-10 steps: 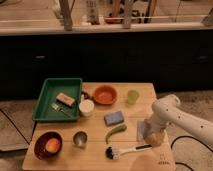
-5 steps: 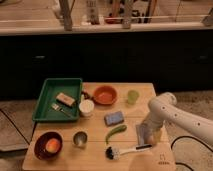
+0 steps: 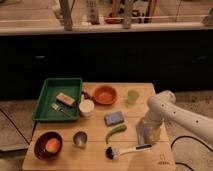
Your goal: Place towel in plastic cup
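The gripper (image 3: 145, 132) hangs low over the surface (image 3: 150, 156) — spread or pinching, I cannot tell. The blue towel (image 3: 114, 118) lies near it, not yet grabbed. Next job — grab it and drop it into the plastic cup (image 3: 132, 96).

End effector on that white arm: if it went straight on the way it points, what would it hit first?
The end effector points down over the wooden table, right side, so likely the tabletop first, just beside the brush handle; depth is unclear.
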Motion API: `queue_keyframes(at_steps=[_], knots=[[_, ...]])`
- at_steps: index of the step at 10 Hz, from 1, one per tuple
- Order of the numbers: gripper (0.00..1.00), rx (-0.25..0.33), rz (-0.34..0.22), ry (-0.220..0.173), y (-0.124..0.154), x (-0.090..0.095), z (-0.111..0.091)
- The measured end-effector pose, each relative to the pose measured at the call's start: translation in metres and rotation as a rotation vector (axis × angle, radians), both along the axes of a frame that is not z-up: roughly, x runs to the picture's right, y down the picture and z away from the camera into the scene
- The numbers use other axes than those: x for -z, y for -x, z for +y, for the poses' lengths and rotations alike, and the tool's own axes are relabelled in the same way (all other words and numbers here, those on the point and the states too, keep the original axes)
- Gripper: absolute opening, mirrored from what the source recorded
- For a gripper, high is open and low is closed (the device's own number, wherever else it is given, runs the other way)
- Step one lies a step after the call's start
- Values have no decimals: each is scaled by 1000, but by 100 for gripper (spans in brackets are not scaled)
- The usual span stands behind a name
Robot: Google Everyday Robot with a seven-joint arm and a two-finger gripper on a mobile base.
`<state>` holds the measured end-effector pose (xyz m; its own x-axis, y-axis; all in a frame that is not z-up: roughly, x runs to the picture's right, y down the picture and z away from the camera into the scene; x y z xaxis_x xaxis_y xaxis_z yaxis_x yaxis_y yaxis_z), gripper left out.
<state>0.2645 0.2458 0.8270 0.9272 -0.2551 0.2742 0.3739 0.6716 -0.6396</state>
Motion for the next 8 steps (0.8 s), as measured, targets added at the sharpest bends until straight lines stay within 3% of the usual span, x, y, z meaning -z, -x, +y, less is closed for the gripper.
queue_keyframes(at_steps=[6, 8], knots=[[8, -3, -7, 15, 0, -6, -5], [0, -5, -5, 18, -1, -8, -6]])
